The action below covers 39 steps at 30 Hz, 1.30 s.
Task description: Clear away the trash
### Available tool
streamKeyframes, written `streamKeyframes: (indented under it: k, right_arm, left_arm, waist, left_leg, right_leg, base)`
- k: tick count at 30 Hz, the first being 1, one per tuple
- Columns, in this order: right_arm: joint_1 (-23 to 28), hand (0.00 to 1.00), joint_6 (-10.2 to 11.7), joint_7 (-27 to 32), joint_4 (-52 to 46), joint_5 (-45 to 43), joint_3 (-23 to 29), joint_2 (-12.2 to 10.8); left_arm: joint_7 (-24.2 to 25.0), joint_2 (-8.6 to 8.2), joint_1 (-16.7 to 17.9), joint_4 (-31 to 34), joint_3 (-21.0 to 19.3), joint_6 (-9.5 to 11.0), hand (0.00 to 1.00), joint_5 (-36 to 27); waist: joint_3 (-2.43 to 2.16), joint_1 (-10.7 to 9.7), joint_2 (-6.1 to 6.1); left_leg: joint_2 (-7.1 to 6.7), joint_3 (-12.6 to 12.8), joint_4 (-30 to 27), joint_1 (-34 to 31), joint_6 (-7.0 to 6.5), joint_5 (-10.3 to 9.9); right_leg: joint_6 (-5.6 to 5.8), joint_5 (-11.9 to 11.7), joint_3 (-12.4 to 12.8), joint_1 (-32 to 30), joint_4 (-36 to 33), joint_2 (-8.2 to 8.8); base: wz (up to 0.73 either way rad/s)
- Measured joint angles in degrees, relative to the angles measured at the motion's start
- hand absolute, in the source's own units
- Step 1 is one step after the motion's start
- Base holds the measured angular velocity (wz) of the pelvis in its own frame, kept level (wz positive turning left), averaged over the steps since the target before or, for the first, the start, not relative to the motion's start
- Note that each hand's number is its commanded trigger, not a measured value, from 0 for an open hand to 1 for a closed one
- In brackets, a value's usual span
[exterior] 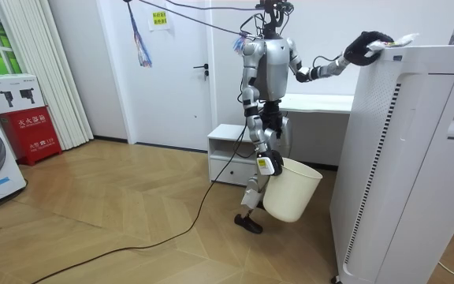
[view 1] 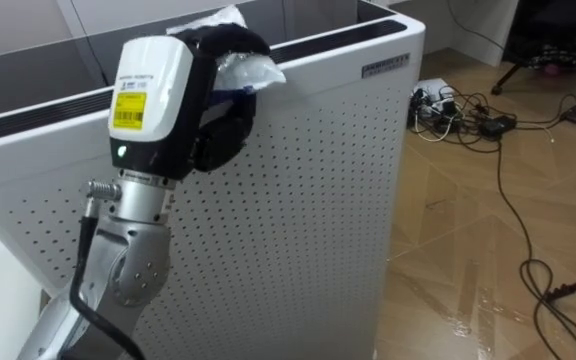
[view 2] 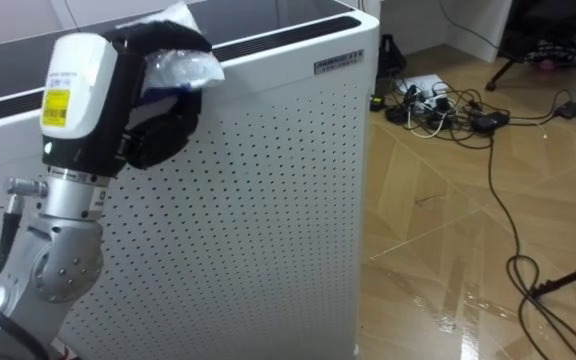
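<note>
Room view, L to R: right hand [exterior: 266,165] holds tilted white bucket [exterior: 292,193] by its rim, off the floor, beside robot's leg. Left hand [view 1: 183,100] at top edge of white perforated cabinet [view 1: 308,200], fingers curled round crumpled clear wrapper [view 1: 250,70]. Cables [view 1: 468,115] on floor, right of cabinet.

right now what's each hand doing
left hand: closing on the crumpled plastic wrapper atop the white perforated unit
right hand: holding the white bin by its rim
</note>
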State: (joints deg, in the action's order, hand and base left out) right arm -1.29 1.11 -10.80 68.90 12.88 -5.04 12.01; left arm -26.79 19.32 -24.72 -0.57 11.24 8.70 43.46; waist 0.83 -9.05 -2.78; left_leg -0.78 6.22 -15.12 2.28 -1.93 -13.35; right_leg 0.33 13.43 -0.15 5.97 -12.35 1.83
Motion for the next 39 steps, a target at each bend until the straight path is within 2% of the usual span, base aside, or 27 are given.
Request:
streamKeyframes:
  k: [4, 10, 15, 17, 18, 20, 21, 25, 27, 34, 39]
  right_arm:
    - [0.0, 1.00, 0.0, 0.0, 0.0, 0.0, -0.1, 0.1]
    - [-0.1, 1.00, 0.0, 0.1, 0.0, 0.1, -0.6, 0.2]
    - [0.0, 1.00, 0.1, 0.6, -0.4, 1.3, -2.6, 0.6]
    - [0.0, 1.00, 0.2, 0.6, -0.4, 1.3, -2.7, 0.6]
    - [-0.1, 1.00, 0.3, 0.6, -0.4, 1.3, -2.7, 0.6]
    - [-0.3, 1.00, 0.7, 0.6, -0.1, 1.2, -2.7, 0.6]
    - [-0.4, 1.00, 0.9, 0.6, -0.1, 1.0, -2.8, 0.5]
    - [-0.3, 1.00, 2.4, 1.2, 0.2, 1.0, -4.1, 0.4]
    - [-0.3, 1.00, 2.6, 1.4, 0.3, 1.1, -4.4, 0.3]
    - [-0.3, 1.00, 3.0, 1.4, 0.3, 1.3, -5.7, -1.3]
    - [-0.3, 1.00, 3.1, 1.4, 0.2, 1.3, -7.0, -1.3]
  left_arm:
    - [0.3, 0.02, -0.4, 2.2, 0.0, -1.1, 1.00, 0.0]
    - [0.4, 0.02, -0.4, 3.0, 0.1, -0.8, 1.00, -0.2]
    - [0.6, -0.69, -0.4, 4.7, 0.3, 0.0, 1.00, -4.9]
    - [1.3, -1.43, -0.2, 7.6, 0.4, 0.0, 1.00, -6.8]
    - [1.7, -2.44, -0.1, 10.3, 0.7, 0.2, 1.00, -9.0]
    - [2.2, -3.80, 0.1, 13.8, 0.9, 1.9, 1.00, -13.0]
    - [2.7, -4.40, 0.1, 15.5, 1.0, 2.9, 1.00, -15.9]
    - [6.4, -5.93, 0.1, 24.1, 2.4, 4.4, 1.00, -28.9]
    - [8.1, -6.72, 0.0, 26.2, 2.4, 5.6, 1.00, -31.1]
    - [16.2, -10.90, -0.1, 32.9, 3.9, 6.8, 1.00, -41.7]
    - [20.2, -12.32, -0.2, 34.0, 4.1, 6.9, 1.00, -49.1]
  waist:
    - [-0.23, 0.3, -0.21]
    - [-0.28, 1.3, -0.27]
    - [-0.38, 1.5, -0.28]
    - [-0.43, 1.5, -0.20]
    - [-0.42, 1.5, -0.14]
    - [-0.39, 1.6, -0.08]
    - [-0.36, 1.4, 0.06]
    - [-0.21, 1.3, 0.53]
    - [-0.14, 1.4, 0.66]
    - [-0.16, 1.4, 1.66]
    - [-0.18, 1.6, 1.73]
  left_leg:
    - [0.00, -0.2, 0.4, 0.0, 0.02, 0.0]
    - [0.04, -0.1, 0.7, 0.1, 0.05, 0.0]
    - [0.04, -0.3, 1.0, 0.2, 0.11, 0.1]
    - [0.03, -0.6, 0.9, 0.0, 0.11, 0.1]
    - [0.04, -0.8, 0.9, -0.1, 0.11, 0.1]
    - [0.05, -0.8, 1.2, 0.1, 0.11, 0.1]
    - [0.05, -0.9, 1.5, 0.5, 0.15, 0.1]
    - [0.08, -1.6, 1.6, 0.9, 0.24, 0.2]
    - [0.11, -1.6, 1.6, 1.2, 0.25, 0.2]
    - [0.03, -1.6, 1.8, 1.3, 0.41, 0.5]
    - [0.00, -1.6, 1.7, 1.2, 0.34, 0.8]
  right_leg:
    - [-0.02, 0.0, -0.2, 0.0, 0.3, 0.05]
    - [-0.04, 0.0, -0.2, 0.0, 0.5, 0.05]
    - [-0.04, 0.0, -0.5, 0.3, 0.7, 0.08]
    - [-0.04, 0.0, -1.0, 0.2, 0.7, 0.13]
    - [-0.04, 0.0, -1.5, 0.2, 0.7, 0.21]
    - [-0.04, 0.0, -1.6, 0.4, 0.7, 0.22]
    - [-0.04, 0.0, -1.7, 0.7, 0.8, 0.20]
    - [-0.04, 0.0, -2.1, 1.2, 0.9, 0.16]
    - [-0.04, 0.0, -2.3, 1.4, 0.9, 0.15]
    - [-0.04, 0.0, -3.2, 1.4, 0.8, 0.18]
    - [-0.04, 0.0, -3.2, 1.2, 0.6, 0.26]
  base:
    - [0.00]
    - [0.00]
    - [0.01]
    - [0.08]
    - [0.08]
    - [0.02]
    - [0.03]
    - [0.06]
    - [0.00]
    - [0.00]
    - [0.00]
